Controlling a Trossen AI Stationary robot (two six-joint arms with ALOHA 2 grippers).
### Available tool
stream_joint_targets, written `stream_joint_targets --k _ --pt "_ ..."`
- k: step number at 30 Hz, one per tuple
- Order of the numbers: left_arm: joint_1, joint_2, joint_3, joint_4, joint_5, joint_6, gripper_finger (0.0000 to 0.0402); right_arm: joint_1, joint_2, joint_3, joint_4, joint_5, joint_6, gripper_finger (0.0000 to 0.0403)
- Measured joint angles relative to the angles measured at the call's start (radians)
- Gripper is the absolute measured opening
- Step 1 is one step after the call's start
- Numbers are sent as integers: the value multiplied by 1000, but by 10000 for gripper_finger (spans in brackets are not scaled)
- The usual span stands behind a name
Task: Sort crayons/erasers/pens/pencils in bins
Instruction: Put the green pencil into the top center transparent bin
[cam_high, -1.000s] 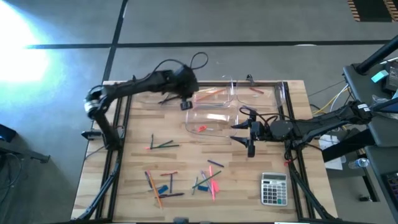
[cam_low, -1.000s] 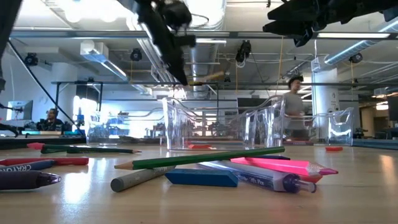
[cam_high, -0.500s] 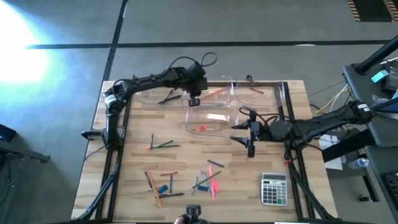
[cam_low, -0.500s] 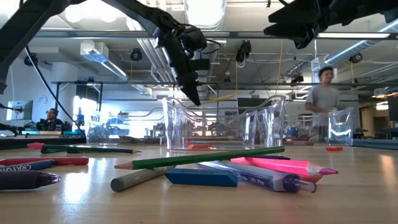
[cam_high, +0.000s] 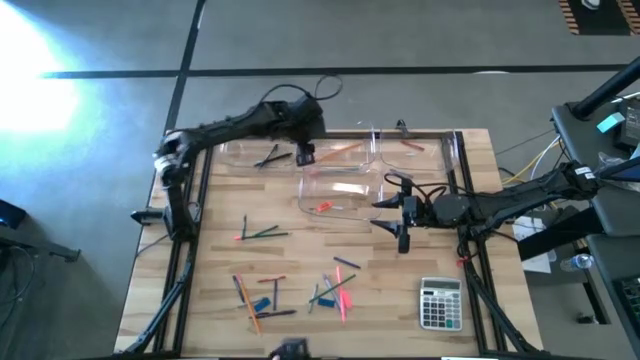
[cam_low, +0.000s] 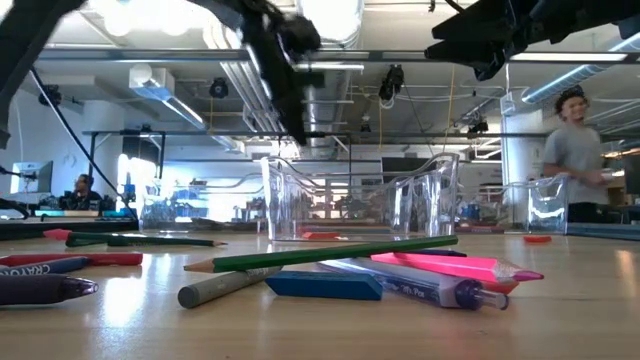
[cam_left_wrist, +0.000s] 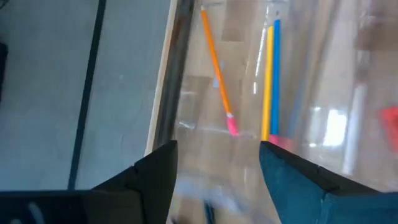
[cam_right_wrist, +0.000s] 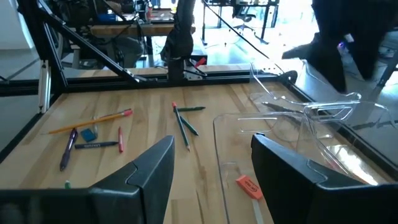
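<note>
A: What have you got on your table? Four clear bins (cam_high: 340, 185) bunched at the far side — orange pencils (cam_left_wrist: 215, 71) lie flat in one, an orange eraser (cam_high: 323, 207) in another.

B: And your leftovers? Loose pens, crayons (cam_low: 60, 260) and a blue eraser (cam_low: 322, 285) scattered along the near edge.

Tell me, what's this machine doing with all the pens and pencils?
It is sorting them into clear bins at the back of the table. The left gripper hangs open over a bin holding an orange pencil, with nothing between its fingers. The right gripper waits open beside the bins. Many sticks and a blue eraser lie loose at the front.
</note>
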Motion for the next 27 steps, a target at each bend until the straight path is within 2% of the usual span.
stream_joint_targets --k 5,9,16,21,27 --pt "-74 -214 -130 -98 39 -110 207 0 0 0 -5 0 -23 203" --pt "-172 -413 -333 -76 48 -168 198 0 0 0 -5 0 -29 203" --pt "-333 -697 -722 -15 47 -425 196 0 0 0 1 0 -28 203" --pt "-409 -798 -943 14 59 -567 196 0 0 0 2 0 -13 203" --pt "-432 -802 -1090 22 85 -725 196 0 0 0 3 0 0 203"
